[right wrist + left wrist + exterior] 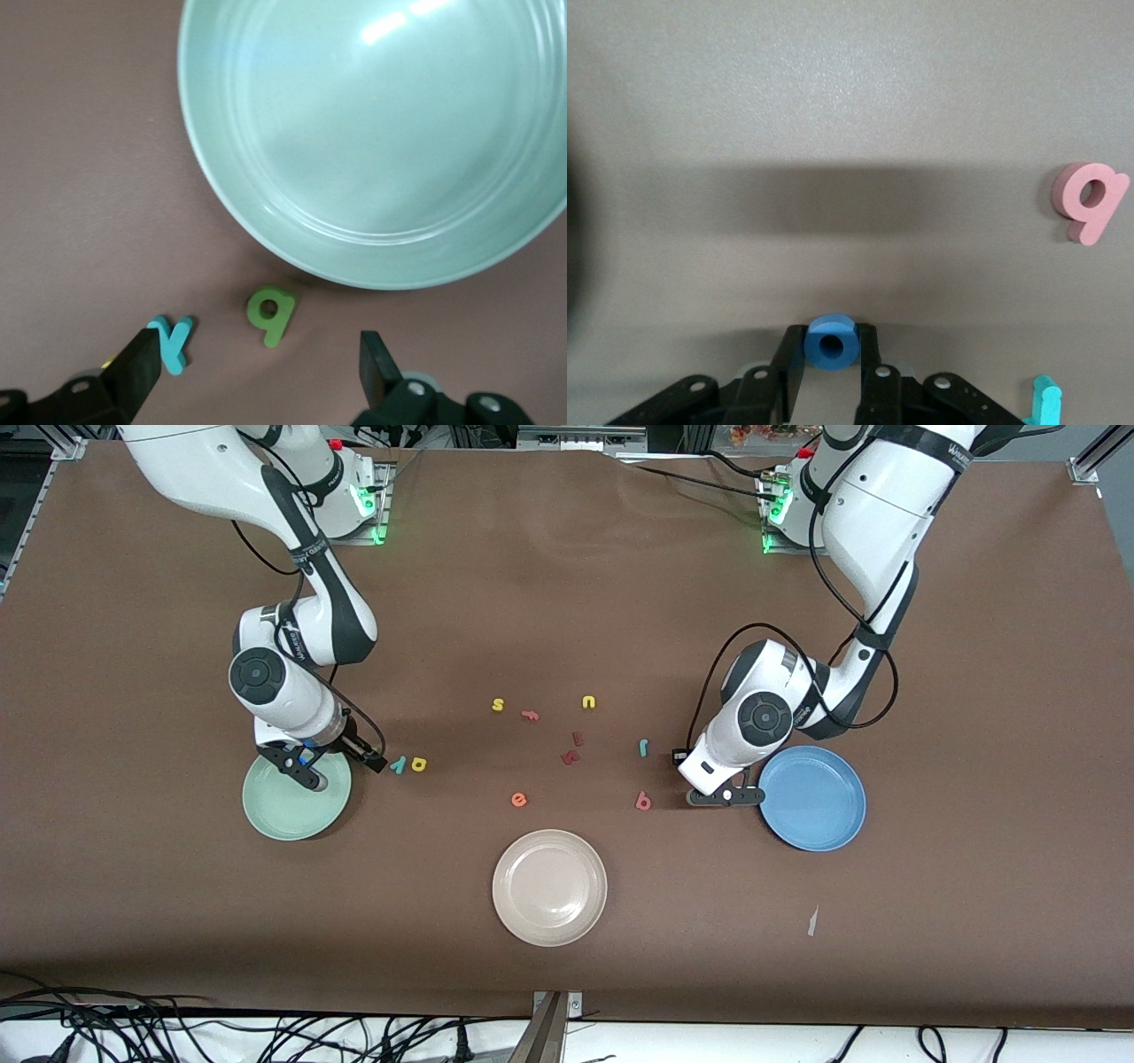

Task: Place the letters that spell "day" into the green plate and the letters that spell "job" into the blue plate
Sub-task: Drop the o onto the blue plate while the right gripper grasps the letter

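My left gripper [831, 335] is shut on the blue ring-shaped o [831, 347], a finger pressed against each side. In the front view this gripper [726, 796] is low, beside the blue plate [824, 810]. The salmon-red b [643, 802] and the teal j [644, 747] lie on the table close by. My right gripper [341, 769] stands open at the green plate's [283, 810] rim. The olive-green d [270, 315] lies between its fingers, and the teal y [171, 343] lies below one finger. The yellow a [419, 763] lies beside the y [399, 763]. Both plates hold nothing.
A beige plate [549, 886] stands nearest the front camera, mid-table. Spare letters lie in the middle: a yellow s [498, 705], a yellow u [588, 702], a salmon f [530, 715], an orange e [518, 800] and two dark red ones [571, 755].
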`<action>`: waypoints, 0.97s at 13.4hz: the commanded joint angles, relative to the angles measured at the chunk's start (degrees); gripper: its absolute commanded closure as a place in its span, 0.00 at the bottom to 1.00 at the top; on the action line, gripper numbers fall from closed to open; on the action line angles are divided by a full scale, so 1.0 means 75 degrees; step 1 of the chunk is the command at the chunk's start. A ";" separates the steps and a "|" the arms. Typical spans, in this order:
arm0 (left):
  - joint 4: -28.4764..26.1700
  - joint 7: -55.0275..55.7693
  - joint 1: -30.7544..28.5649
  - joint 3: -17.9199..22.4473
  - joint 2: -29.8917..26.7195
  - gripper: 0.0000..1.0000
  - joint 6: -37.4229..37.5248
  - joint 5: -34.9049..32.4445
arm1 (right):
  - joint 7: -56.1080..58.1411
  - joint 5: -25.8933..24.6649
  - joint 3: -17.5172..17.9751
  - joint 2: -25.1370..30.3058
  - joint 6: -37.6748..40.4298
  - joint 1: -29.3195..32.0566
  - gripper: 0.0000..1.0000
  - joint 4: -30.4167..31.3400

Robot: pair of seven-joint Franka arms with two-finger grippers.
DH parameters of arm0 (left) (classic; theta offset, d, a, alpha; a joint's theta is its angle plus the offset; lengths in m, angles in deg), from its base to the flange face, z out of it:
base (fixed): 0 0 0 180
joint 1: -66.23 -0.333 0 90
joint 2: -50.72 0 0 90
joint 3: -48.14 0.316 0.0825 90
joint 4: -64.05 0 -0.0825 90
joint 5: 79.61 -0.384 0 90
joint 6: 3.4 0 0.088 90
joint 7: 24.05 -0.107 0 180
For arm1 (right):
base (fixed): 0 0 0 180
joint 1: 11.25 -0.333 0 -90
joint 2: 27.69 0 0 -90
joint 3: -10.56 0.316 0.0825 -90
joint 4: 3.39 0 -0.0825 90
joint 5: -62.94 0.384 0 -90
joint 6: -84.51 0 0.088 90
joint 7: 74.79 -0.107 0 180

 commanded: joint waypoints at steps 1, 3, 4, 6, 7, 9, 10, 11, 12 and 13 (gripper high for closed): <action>-0.0224 0.0158 0.0030 0.0027 -0.0172 0.79 -0.0200 -0.0276 | -0.0186 0.0124 -0.0015 0.0166 -0.0333 -0.0011 0.01 0.0416; -0.0224 0.0146 0.0030 0.0027 -0.0184 0.89 -0.0200 -0.0276 | -0.0197 0.0124 -0.0015 0.0131 -0.0521 -0.0011 0.03 0.0545; -0.0189 0.0100 0.0018 0.0039 -0.0242 0.96 -0.0108 -0.0276 | -0.0197 0.0124 -0.0015 0.0084 -0.0568 -0.0011 0.04 0.0580; 0.0137 -0.0424 -0.0087 0.0143 -0.0464 0.99 0.0649 -0.0277 | -0.0197 0.0124 -0.0027 0.0002 -0.0674 -0.0011 0.05 0.0580; 0.0603 -0.0892 -0.0238 0.0179 -0.0476 0.99 0.1282 -0.0276 | -0.0197 0.0124 -0.0027 -0.0068 -0.0802 -0.0011 0.05 0.0580; 0.1122 -0.1911 -0.0590 0.0191 -0.0500 0.99 0.2093 -0.0276 | -0.0197 0.0124 -0.0027 -0.0278 -0.1094 -0.0011 0.06 0.0580; 0.1182 -0.2369 -0.0789 0.0203 -0.0500 0.98 0.2143 -0.0288 | -0.0197 0.0124 -0.0027 -0.0349 -0.1224 -0.0011 0.07 0.0580; 0.1182 -0.2791 -0.0988 0.0203 -0.0500 0.98 0.2143 -0.0532 | -0.0197 0.0124 -0.0027 -0.0396 -0.1271 -0.0011 0.10 0.0557; 0.1194 -0.3062 -0.1152 0.0191 -0.0500 0.97 0.2143 -0.0824 | -0.0186 0.0124 -0.0027 -0.0432 -0.1283 -0.0011 0.12 0.0545; 0.1194 -0.3308 -0.1316 0.0191 -0.0454 0.93 0.2085 -0.1048 | -0.0186 0.0112 -0.0027 -0.0467 -0.1318 -0.0011 0.14 0.0533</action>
